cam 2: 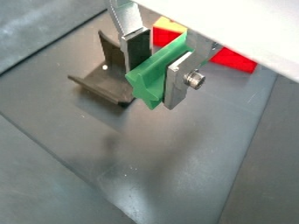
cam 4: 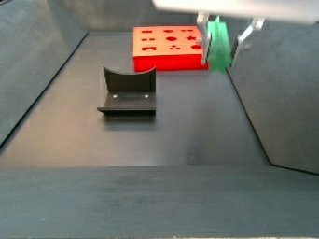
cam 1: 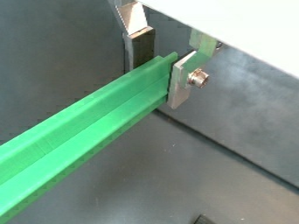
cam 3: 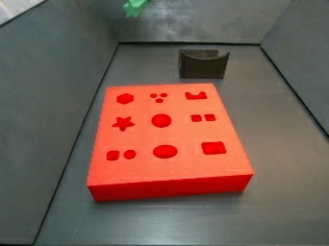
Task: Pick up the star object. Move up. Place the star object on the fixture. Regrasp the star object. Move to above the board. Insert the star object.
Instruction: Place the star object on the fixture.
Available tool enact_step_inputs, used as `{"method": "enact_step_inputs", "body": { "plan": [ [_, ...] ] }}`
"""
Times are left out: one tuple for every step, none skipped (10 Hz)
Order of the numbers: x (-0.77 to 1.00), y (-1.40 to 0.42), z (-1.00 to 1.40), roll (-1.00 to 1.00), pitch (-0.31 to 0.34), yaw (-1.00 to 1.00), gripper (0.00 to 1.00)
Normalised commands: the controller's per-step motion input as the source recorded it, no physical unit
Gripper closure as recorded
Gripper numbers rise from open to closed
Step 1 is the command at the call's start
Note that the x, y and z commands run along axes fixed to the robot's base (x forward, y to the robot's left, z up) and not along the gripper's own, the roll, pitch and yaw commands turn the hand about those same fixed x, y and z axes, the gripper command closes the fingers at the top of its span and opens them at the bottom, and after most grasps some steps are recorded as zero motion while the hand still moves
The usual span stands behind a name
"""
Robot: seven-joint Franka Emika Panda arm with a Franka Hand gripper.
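Between the silver plates of the gripper [cam 1: 159,66], a wrist view shows the star object [cam 1: 82,131], a long bright green bar with lengthwise ridges, clamped near one end and reaching away over the dark floor. Another wrist view shows the bar end-on [cam 2: 152,79], with the fixture [cam 2: 105,74] below on the floor and the board [cam 2: 233,59] partly hidden beyond. From a side view, the board [cam 3: 161,135] lies flat with its shaped holes up, the fixture [cam 3: 202,63] behind it, and only a green tip [cam 3: 135,6] shows. Another side view has the gripper [cam 4: 230,35] holding the bar [cam 4: 219,45] level, raised, beside the board [cam 4: 169,47], with the fixture [cam 4: 127,91] nearer.
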Motion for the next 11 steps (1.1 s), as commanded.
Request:
{"method": "enact_step_inputs", "body": {
  "plan": [
    [0.0,0.0,0.18,0.09,0.099,0.01,1.0],
    [1.0,-0.77,-0.14,-0.18,0.177,0.66,1.0],
    [1.0,-0.75,-0.17,-0.17,0.173,0.61,1.0],
    [1.0,-0.66,-0.14,-0.16,0.142,0.45,1.0],
    [1.0,-0.54,-0.12,-0.16,0.121,0.26,1.0],
    [1.0,-0.5,-0.11,-0.15,0.119,0.19,1.0],
    [1.0,-0.42,-0.09,-0.13,0.114,0.11,1.0],
    [1.0,-0.37,-0.08,-0.12,0.115,0.07,1.0],
    [1.0,-0.3,-0.07,-0.09,0.12,0.05,1.0],
    [1.0,-0.27,-0.06,-0.09,0.121,0.04,1.0],
    [1.0,-0.21,-0.04,-0.08,0.128,0.03,1.0]
  ]
}}
